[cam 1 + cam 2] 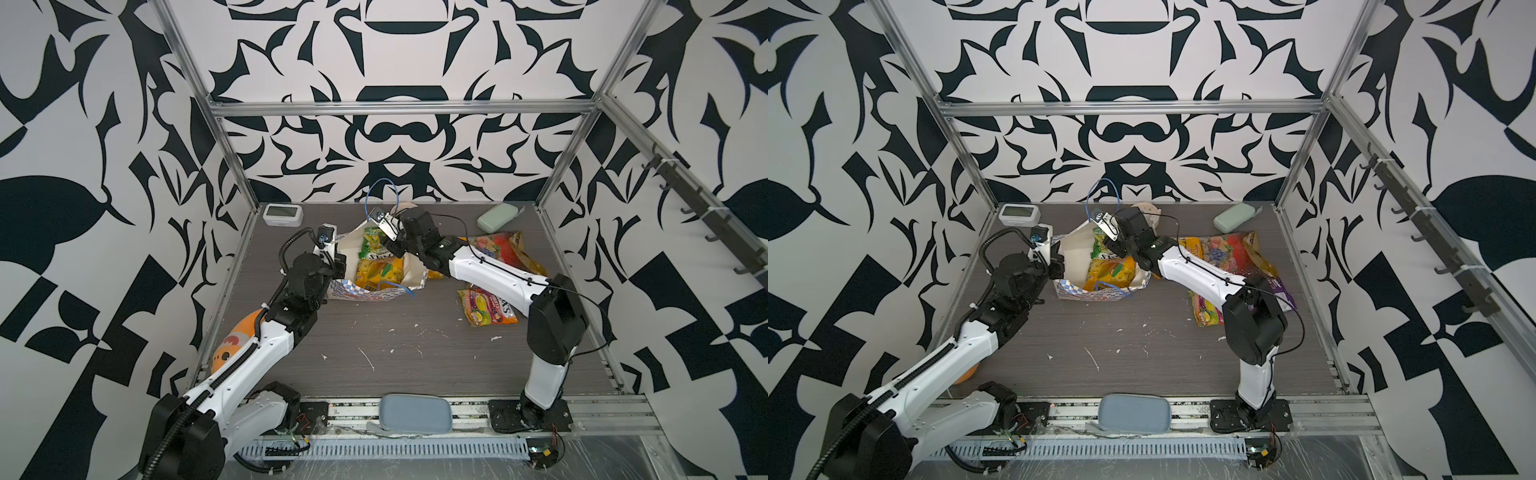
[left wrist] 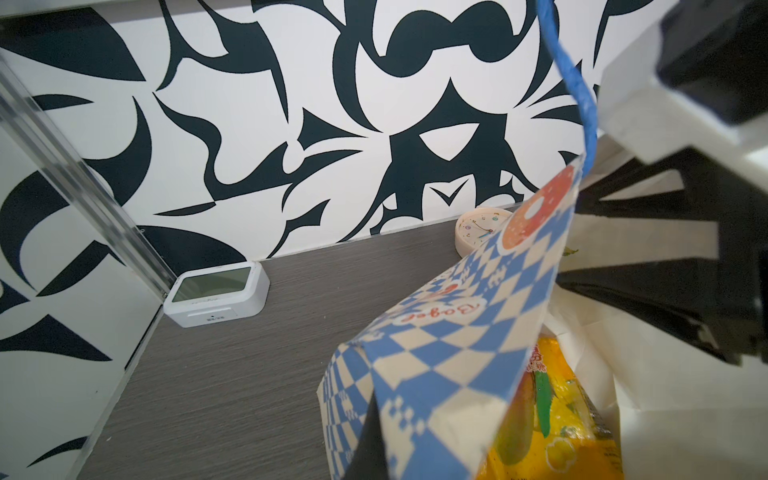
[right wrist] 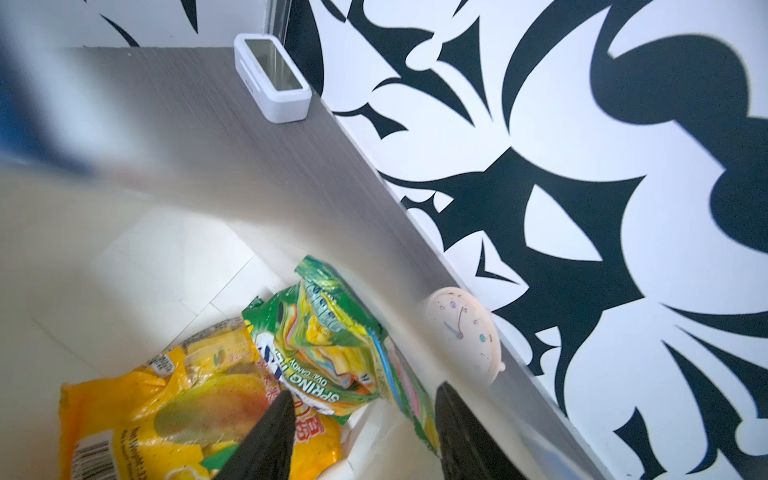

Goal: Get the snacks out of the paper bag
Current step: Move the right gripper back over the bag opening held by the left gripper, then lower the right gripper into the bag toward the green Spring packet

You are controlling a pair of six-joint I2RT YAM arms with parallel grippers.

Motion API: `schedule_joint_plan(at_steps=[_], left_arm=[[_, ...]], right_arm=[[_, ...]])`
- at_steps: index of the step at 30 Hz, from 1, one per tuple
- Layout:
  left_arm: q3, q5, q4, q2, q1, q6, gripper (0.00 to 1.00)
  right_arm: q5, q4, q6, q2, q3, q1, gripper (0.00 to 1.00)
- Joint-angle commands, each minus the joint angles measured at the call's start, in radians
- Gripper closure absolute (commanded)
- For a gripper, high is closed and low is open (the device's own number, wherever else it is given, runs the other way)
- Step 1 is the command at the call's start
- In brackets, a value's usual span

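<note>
Snacks sit both outside and inside the paper bag. Nearest, at the bottom centre of both top views, a grey-blue pad lies on the front rail. An orange plush fish shows at lower left behind the left arm. Farther in, right of centre, the pink-orange packet lies flat on the table. A purple packet is just beside it, partly hidden by the right arm's elbow. At mid-frame the bag has its mouth open toward the camera. The left gripper is pressed together on the bag's left wall, and in the left wrist view the checked paper runs close past the lens. Inside the bag lie a yellow-orange packet and, behind it and overlapping it, the green-yellow packet. The right gripper is in the mouth from the right, its fingers spread apart just over these two packets; whether they touch them I cannot tell. Right of the bag lies the clear candy pack, with another yellow packet at its left edge behind the arm. Farthest back, along the wall, stand a white digital clock at the table's upper left, a round clock behind the bag, and a mint green case at upper right.
</note>
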Motion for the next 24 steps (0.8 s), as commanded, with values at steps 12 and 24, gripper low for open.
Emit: schedule_joint_plan(at_steps=[12,24], left_arm=[[-0.006,0.021,0.074,-0.035,0.001,-0.007,1.0],[-0.005,0.024,0.086,-0.028,0.0,-0.012,1.0]], right_arm=[[-0.1,-0.093,0.022,0.087,0.145,-0.046,0.43],[-0.193,-0.057,0.042,0.156,0.179,-0.111,0.39]])
